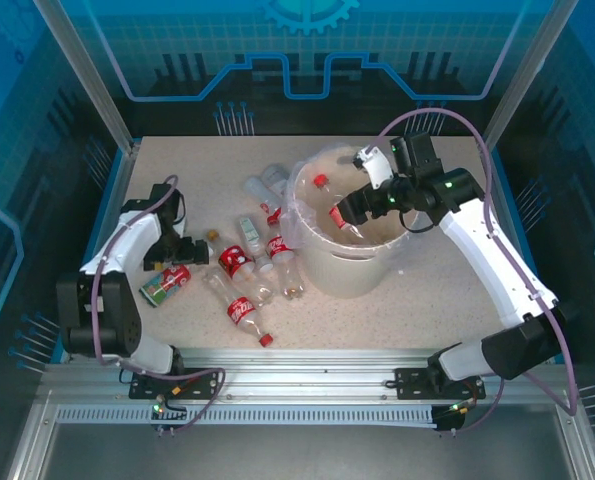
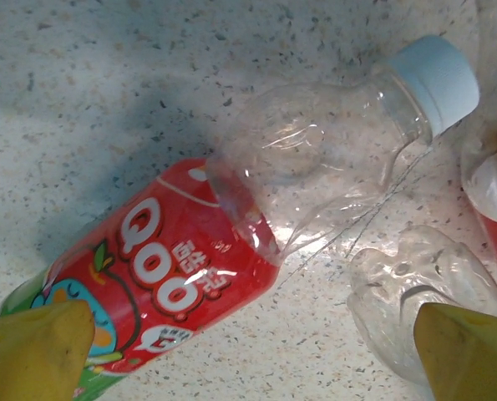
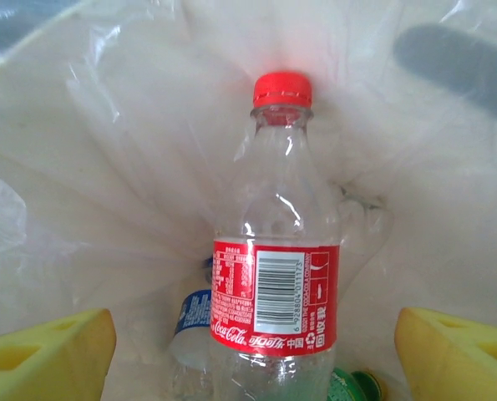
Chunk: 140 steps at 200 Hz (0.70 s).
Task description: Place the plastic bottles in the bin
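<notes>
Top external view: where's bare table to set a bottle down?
Bare: the far-left table behind the loose bottles, the right side between bin and right arm, the near strip before the bin. Crowded: left of the bin.

The table (image 1: 427, 300) is sandy with tiny dark specks. The bin (image 1: 349, 275) is cream, and the bag (image 3: 106, 134) in it is see-through and whitish. The cola bottle (image 3: 275, 251) is clear, with a red cap (image 3: 282, 88) and a red label with white writing and a white patch of black stripes. Next to it are a blue label (image 3: 195, 311) and a bit of green (image 3: 348, 386). The juice bottle (image 2: 315, 167) is clear, with a white cap (image 2: 436, 71) and a red label with big white letters and a green end. The left gripper (image 2: 248, 359) has yellow pads (image 2: 31, 351).
</notes>
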Tool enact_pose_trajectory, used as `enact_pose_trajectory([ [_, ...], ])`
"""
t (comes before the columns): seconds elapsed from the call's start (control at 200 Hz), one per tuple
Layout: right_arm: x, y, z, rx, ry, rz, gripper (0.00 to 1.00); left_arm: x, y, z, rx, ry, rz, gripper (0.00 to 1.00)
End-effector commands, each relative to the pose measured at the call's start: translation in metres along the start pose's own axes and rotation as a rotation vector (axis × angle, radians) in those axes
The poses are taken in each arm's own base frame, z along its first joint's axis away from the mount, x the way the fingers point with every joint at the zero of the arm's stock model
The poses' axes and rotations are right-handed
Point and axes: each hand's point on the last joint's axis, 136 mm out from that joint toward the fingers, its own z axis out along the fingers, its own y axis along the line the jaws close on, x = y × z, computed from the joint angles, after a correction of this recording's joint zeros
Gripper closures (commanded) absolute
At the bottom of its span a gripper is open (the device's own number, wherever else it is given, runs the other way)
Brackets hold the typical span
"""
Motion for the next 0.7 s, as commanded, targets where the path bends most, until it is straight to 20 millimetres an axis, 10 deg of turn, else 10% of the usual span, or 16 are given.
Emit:
enact_pose_trajectory([
  [0.0,-0.029,-0.003,-0.025,0.028,-0.130,0.015,0.13,-0.001,0.006,0.004,-0.047,0.042,0.083,0.01],
  [0.695,-0.046,-0.018,-0.059,0.103,-0.315,0.112,0.12,-0.050,0.008,0.059,-0.098,0.108,0.103,0.20],
])
